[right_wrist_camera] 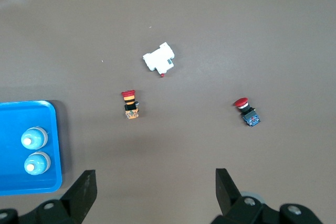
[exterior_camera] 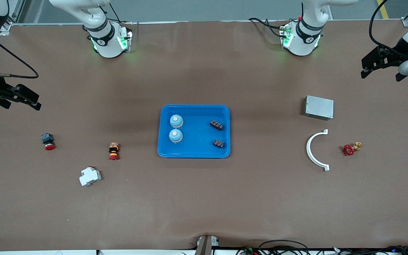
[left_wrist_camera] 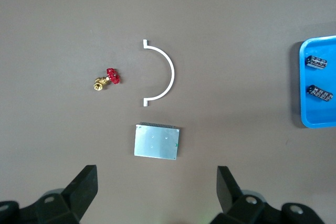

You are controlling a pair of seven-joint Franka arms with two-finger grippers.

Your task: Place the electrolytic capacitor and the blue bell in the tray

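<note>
- Looking down, I see the tray (exterior_camera: 194, 109) in the middle of the table (exterior_camera: 204, 198), between my two arms.
- Two blue bells (exterior_camera: 176, 121) sit in the tray, on the side closer to my right tool (exterior_camera: 21, 96).
- Two capacitors (exterior_camera: 216, 124) lie in the tray too, on the side closer to my left tool (exterior_camera: 381, 65).
- I think each arm dropped its parts on its own side, so the job looks done.
- My right tool is spread wide, holds nothing and waits up over its end of the table.
- My left tool is spread wide too and holds nothing. The grey box (left_wrist_camera: 156, 142) sits almost under it, with the white curved piece (left_wrist_camera: 160, 73) a bit further out.
</note>
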